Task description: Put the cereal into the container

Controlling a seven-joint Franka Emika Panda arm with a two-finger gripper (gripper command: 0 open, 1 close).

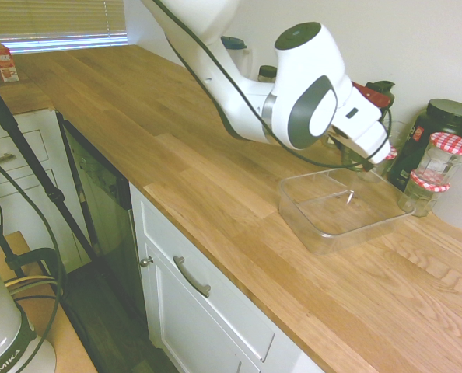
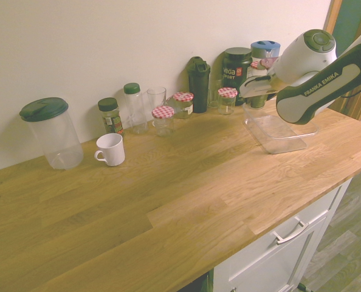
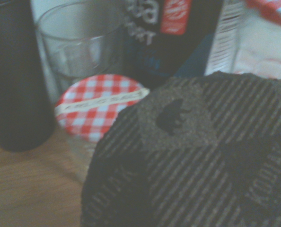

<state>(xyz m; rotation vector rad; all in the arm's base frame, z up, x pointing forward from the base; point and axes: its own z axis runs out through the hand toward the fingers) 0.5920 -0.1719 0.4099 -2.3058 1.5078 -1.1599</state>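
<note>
The cereal [image 2: 257, 101], a squat dark jar with a green label, hangs in my gripper [image 2: 257, 95], which is shut on it. In the wrist view its wide black striped lid [image 3: 188, 161] fills the lower right. The container [image 1: 295, 208], a shallow clear tub, lies on the wooden counter with nothing in it. In the first exterior view my gripper [image 1: 359, 155] is over the tub's far edge, next to the jars by the wall, and the arm hides most of the jar there. In the second exterior view the container [image 2: 271, 143] lies just below and in front of the held jar.
Along the wall stand a black canister [image 1: 439, 124], checkered-lid jars [image 1: 443, 155] [image 2: 227, 99] [image 2: 183, 103], a black shaker bottle [image 2: 199, 76] and a glass [image 2: 157, 97]. Further along are a spice jar [image 2: 110, 114], a white mug [image 2: 110, 149] and a clear green-lidded pitcher [image 2: 50, 131].
</note>
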